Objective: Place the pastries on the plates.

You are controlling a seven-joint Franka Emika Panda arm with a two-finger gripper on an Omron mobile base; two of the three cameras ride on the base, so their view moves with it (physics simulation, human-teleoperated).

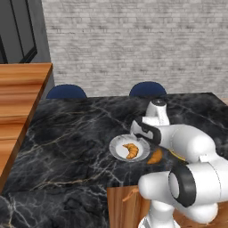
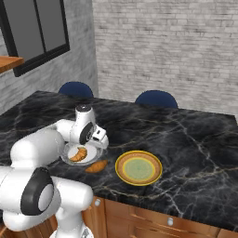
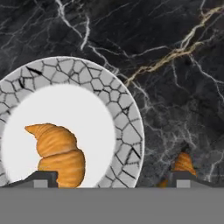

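Observation:
The curved croissant (image 1: 131, 150) (image 2: 79, 154) (image 3: 59, 151) lies on the white-grey plate (image 1: 116, 149) (image 2: 96, 155) (image 3: 127, 127) with the cracked-pattern rim. The wedge-like pastry (image 1: 155, 156) (image 2: 96, 167) (image 3: 183, 162) rests on the black marble counter, between that plate and the yellow-rimmed plate (image 2: 122, 162) with its greenish centre. My gripper (image 1: 135, 132) (image 2: 102, 143) (image 3: 113, 177) hovers just above the white plate's edge, open, fingers wide apart and holding nothing. In the hand view one fingertip overlaps the croissant, the other the wedge.
Two blue chairs (image 1: 66, 91) (image 1: 148, 88) stand at the counter's far side. A wooden counter (image 1: 18, 102) runs along the left. The marble counter's near edge drops to wood cabinets (image 2: 139, 214). A brick wall is behind.

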